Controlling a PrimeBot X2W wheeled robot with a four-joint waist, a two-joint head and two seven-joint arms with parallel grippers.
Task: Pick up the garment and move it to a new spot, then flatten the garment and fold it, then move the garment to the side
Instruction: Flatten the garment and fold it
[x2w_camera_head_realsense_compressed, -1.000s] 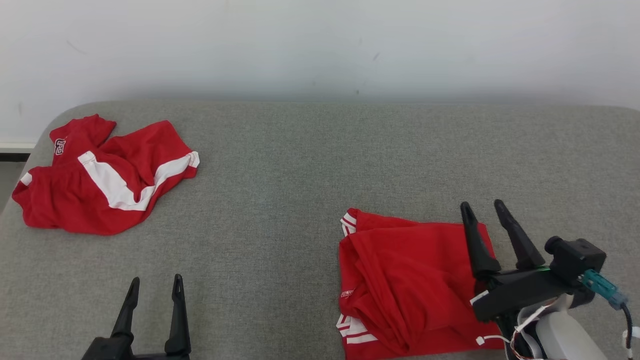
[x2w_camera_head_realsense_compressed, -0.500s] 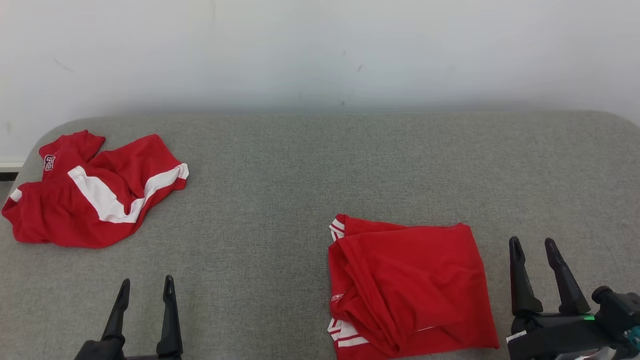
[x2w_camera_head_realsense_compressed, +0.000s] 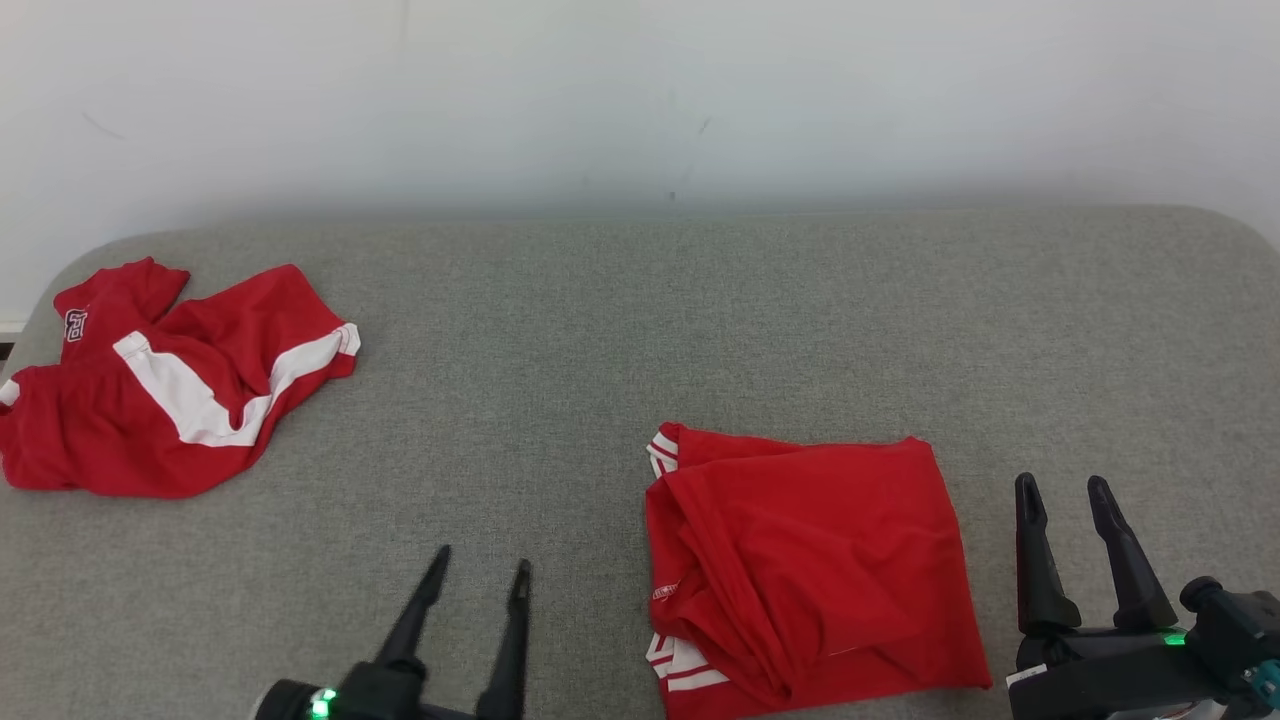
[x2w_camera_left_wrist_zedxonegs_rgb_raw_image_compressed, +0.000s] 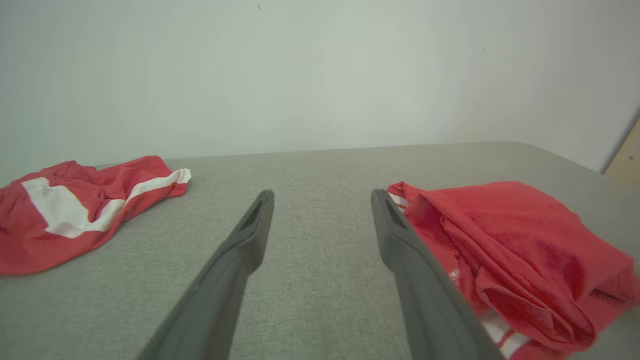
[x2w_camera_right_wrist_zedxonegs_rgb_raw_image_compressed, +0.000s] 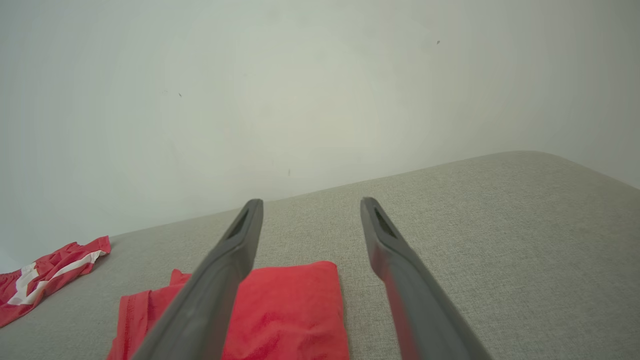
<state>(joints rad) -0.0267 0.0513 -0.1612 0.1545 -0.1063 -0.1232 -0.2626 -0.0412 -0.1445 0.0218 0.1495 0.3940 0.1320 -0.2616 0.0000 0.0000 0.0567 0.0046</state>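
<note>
The folded garment (x2w_camera_head_realsense_compressed: 810, 570), red with white-striped trim, lies flat as a rough rectangle between the two sets of fingers. It is just to the left of the right gripper (x2w_camera_head_realsense_compressed: 1061, 481), not touching it, and somewhat further to the right of the left gripper (x2w_camera_head_realsense_compressed: 482, 558). Both grippers have their fingers spread wide apart and hold nothing. In the left wrist view the cloth's bunched edge sits just beside the nearer finger, with a gap between them.

Folding looks done, so the step in hand is probably the last one, shifting the bundle aside. The layers at its corner nearest the left fingers look loose, though their number is hard to read from here. The next move calls for a pinch that catches every layer at one edge, or a grip from each side, so the fold does not fall open.

Well beyond the left fingers, a crumpled garment (x2w_camera_head_realsense_compressed: 170, 390) lies at the rounded far corner of the grey surface (x2w_camera_head_realsense_compressed: 600, 330). Ahead of both sets of fingers bare fabric runs to the wall (x2w_camera_head_realsense_compressed: 640, 90), and there is open room to the right of the right fingers too.
</note>
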